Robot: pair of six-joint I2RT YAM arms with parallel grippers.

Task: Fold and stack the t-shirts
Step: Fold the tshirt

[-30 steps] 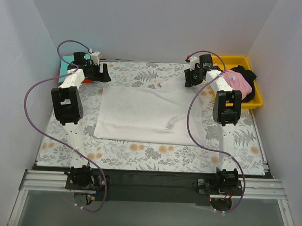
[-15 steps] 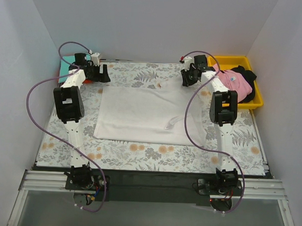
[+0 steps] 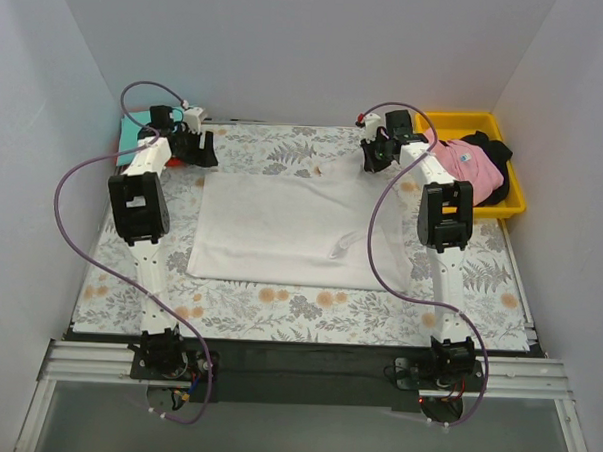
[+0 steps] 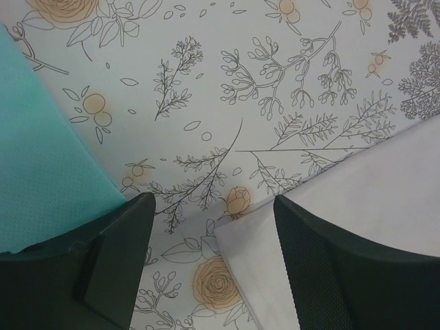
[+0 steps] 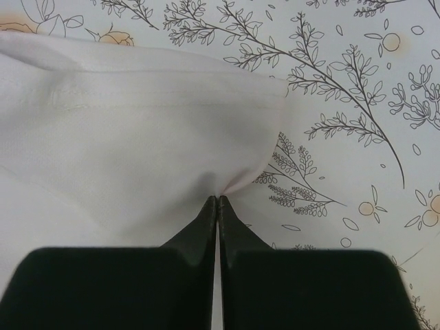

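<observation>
A white t-shirt [image 3: 281, 230] lies flat in the middle of the floral cloth. My right gripper [image 3: 369, 161] is at its far right corner, and the right wrist view shows the gripper [image 5: 217, 199] shut on a pinch of the white t-shirt's [image 5: 124, 158] edge. My left gripper [image 3: 207, 152] hovers over the far left corner. In the left wrist view the left gripper [image 4: 212, 206] is open, and the white t-shirt's [image 4: 357, 199] corner lies between its fingers. A teal t-shirt [image 3: 134, 127] lies at the far left. Pink [image 3: 469, 163] and black [image 3: 497, 154] t-shirts fill the bin.
The yellow bin [image 3: 513, 200] stands at the far right corner of the table. The teal t-shirt [image 4: 41, 158] lies just left of my left finger. White walls close in the table on three sides. Purple cables loop beside both arms.
My right gripper has moved a little left and closed onto the white t-shirt's far right corner. The left gripper has shifted slightly at the far left corner, its jaws a bit narrower.
</observation>
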